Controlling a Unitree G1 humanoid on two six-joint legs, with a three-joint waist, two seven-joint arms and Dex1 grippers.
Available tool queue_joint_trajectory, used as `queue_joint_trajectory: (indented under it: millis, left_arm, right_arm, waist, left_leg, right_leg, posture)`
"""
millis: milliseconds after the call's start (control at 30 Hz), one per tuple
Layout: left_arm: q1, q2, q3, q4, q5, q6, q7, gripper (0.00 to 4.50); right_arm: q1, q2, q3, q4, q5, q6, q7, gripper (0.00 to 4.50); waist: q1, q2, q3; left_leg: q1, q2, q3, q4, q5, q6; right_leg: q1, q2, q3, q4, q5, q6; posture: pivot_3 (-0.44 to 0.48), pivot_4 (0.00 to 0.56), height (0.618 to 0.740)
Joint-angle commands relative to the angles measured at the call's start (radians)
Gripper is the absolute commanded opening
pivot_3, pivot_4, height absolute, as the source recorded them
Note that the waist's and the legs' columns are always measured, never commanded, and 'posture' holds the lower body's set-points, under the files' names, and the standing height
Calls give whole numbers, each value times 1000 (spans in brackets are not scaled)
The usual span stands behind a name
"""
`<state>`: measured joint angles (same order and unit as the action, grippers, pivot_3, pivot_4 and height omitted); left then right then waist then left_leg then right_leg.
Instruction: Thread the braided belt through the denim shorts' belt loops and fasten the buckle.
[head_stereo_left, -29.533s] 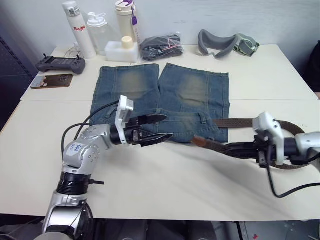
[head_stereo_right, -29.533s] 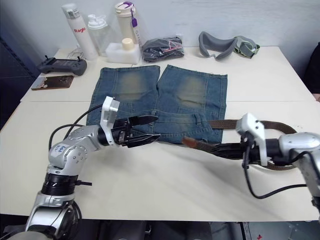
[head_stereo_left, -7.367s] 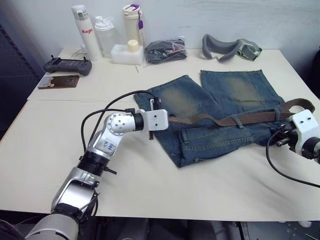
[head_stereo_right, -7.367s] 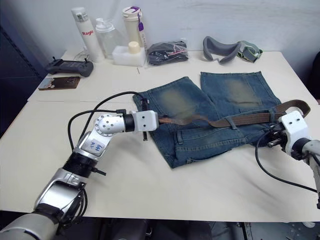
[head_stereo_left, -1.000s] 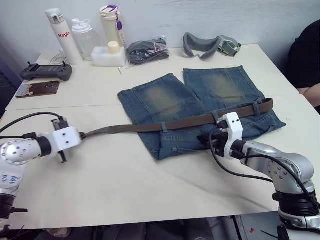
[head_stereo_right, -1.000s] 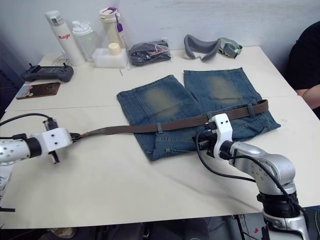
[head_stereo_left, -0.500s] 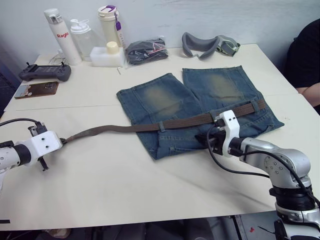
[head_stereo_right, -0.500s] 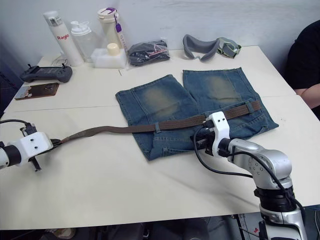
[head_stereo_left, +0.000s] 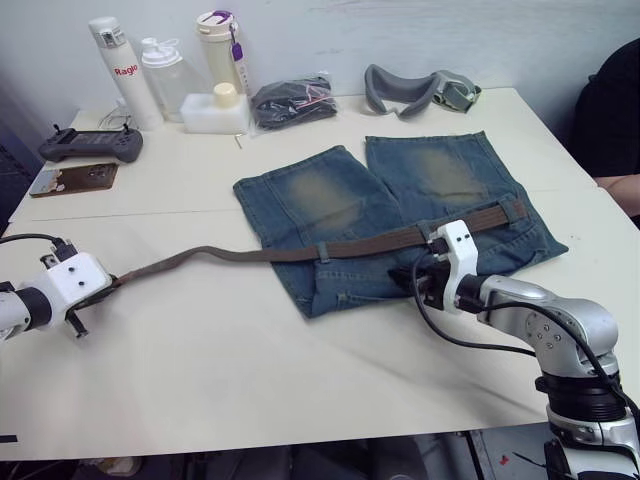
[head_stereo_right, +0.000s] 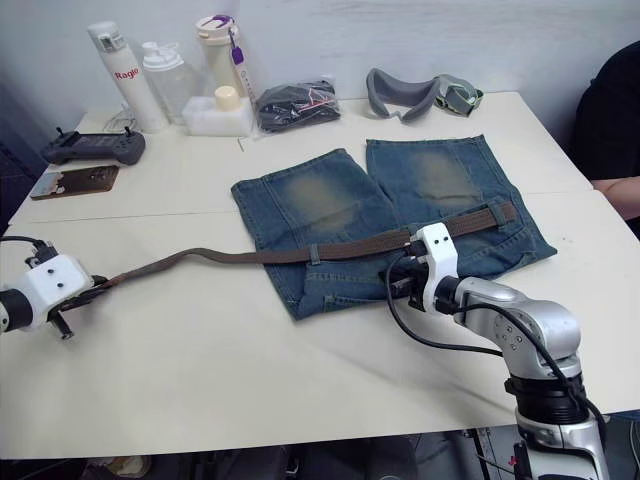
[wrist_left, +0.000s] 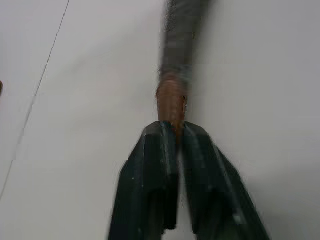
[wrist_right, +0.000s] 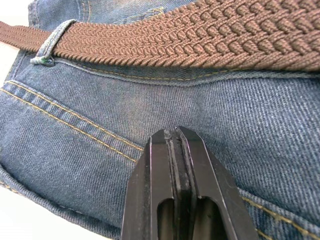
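Observation:
The denim shorts (head_stereo_left: 340, 200) lie flat mid-table, waistband toward me. The braided belt (head_stereo_left: 370, 243) runs along the waistband under a belt loop (head_stereo_left: 323, 251) and trails left over the bare tabletop. Its tan tip (wrist_left: 171, 100) sits between the fingertips of my left gripper (wrist_left: 172, 131), which is shut on it at the table's left edge (head_stereo_left: 103, 288). My right gripper (wrist_right: 175, 132) is shut with nothing between its fingers, tips on the denim just below the belt and near another belt loop (wrist_right: 50, 45). The buckle is out of view.
Along the far edge stand bottles (head_stereo_left: 120, 70), a white box (head_stereo_left: 215, 112), a black fabric bundle (head_stereo_left: 292, 100) and grey goggles (head_stereo_left: 420, 88). A controller (head_stereo_left: 90, 145) and a flat brown item (head_stereo_left: 70, 178) lie far left. A person's arm (head_stereo_left: 612, 120) is at the right edge.
My left gripper has drawn the belt tip further left over the last second. The strap now lies slacker, with a small hump near its left part. The right gripper has barely moved.

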<state>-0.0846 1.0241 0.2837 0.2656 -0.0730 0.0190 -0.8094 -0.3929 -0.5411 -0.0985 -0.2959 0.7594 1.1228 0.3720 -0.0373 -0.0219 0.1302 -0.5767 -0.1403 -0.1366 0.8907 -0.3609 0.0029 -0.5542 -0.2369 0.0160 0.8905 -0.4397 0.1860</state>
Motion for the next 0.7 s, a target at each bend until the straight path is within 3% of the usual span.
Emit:
queue_joint_trajectory:
  millis: [33, 167, 233, 433, 700]
  left_arm:
    - [-39, -19, 54, -96, -135, 92, -62, 2353]
    - [-104, -70, 79, -222, -335, 229, -143, 4245]
    - [-128, -92, 50, -322, -431, 286, -204, 4500]
    - [-320, -198, -147, -463, -517, 449, -220, 4500]
    - [-545, -467, -533, -418, -302, 404, -194, 4500]
  right_arm:
    - [-13, 1, -44, -54, 78, 23, 56, 1378]
    - [-21, -89, -110, -72, 127, 24, 146, 3455]
    - [-10, -159, -138, -86, 148, 20, 216, 4372]
    - [65, -329, -163, -152, 129, -61, 387, 4450]
    - [224, -455, -240, -253, 72, -127, 433, 4450]
  waist:
    - [4, 0, 0]
    - [13, 2, 1]
    - [17, 4, 2]
    - [23, 4, 3]
    - [34, 4, 4]
  left_leg:
    - [-1, 0, -2, 0, 0, 0]
    - [-1, -1, -4, 1, 0, -1]
    - [-2, -2, -5, 2, 0, -1]
    - [-2, -1, -7, 1, 1, -1]
    - [-3, -1, -4, 2, 3, -3]
  right_leg:
    - [0, 0, -1, 0, 0, 0]
    - [1, -1, -5, -1, 0, 0]
    - [2, -2, -7, -1, 0, 0]
    - [5, -2, -7, -4, 1, 1]
    - [7, -4, -7, -9, 2, 3]
  posture:
    - [0, 150, 636]
    - [0, 150, 636]
    - [0, 150, 636]
    - [0, 150, 636]
    - [0, 150, 636]
